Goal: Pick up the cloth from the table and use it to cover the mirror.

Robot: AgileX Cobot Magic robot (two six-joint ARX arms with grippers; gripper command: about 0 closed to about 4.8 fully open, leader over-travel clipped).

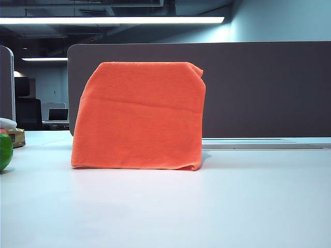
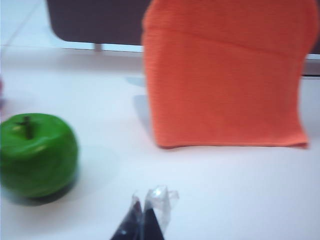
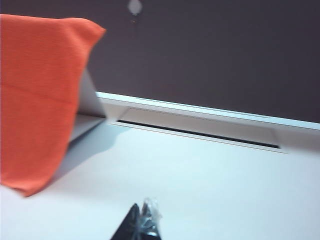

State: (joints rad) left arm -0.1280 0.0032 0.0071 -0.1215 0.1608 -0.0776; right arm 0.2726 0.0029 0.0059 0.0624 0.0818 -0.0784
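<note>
cloth (image 1: 138,116) drapes fully over the upright mirror on the table (image 1: 207,206), so cover step looks done; left gripper (image 2: 145,207) and right gripper (image 3: 142,217) pinched closed, empty, low over the table; next: nothing but parking

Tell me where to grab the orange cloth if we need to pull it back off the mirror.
I'd take the orange cloth at its top right corner, coming from above on the right side. That corner puckers into a loose fold, so there is slack fabric to pinch; elsewhere the front hangs flat down to the table. Both tools, left and right, are shut and empty.
</note>
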